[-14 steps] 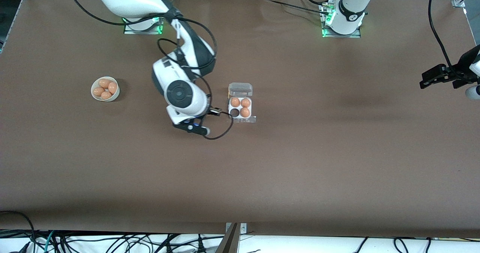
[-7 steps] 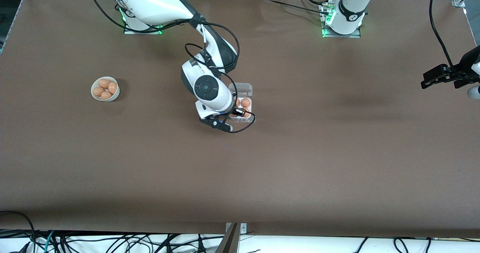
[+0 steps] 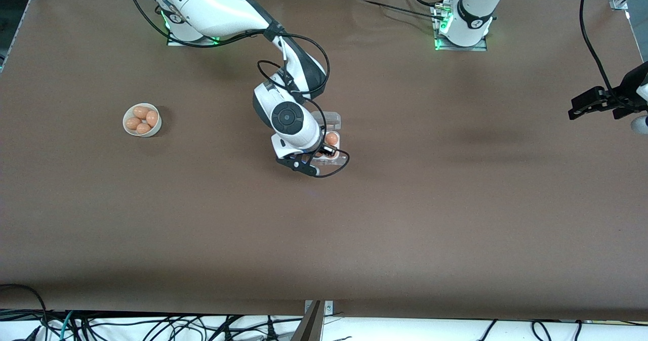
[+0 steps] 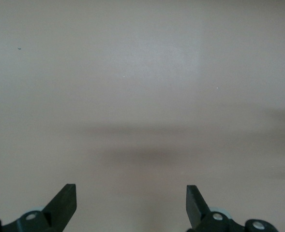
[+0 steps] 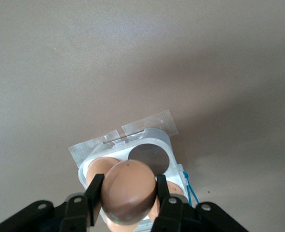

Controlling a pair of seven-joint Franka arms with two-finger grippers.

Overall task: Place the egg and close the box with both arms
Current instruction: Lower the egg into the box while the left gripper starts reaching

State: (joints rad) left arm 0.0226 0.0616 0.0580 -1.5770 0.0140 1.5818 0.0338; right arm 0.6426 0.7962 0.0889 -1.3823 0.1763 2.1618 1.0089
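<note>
My right gripper (image 5: 128, 183) is shut on a brown egg (image 5: 128, 198) and hangs over the box (image 3: 333, 123), a small white egg tray with its clear lid standing open. In the right wrist view one dark empty cell (image 5: 149, 158) lies just past the held egg, and other eggs fill cells beside it. From the front, the right wrist covers most of the tray; one egg (image 3: 331, 138) in it shows. My left gripper (image 3: 587, 103) waits open over the left arm's end of the table, with only bare table between its fingers (image 4: 67, 200).
A round white bowl (image 3: 126, 126) with four eggs sits toward the right arm's end of the table. Clear tape (image 5: 152, 123) fixes the box's edge to the brown tabletop. A black cable loops from the right wrist beside the box.
The right arm has carried the egg from the stretch between bowl and box to a spot over the box. The left arm has not moved.
</note>
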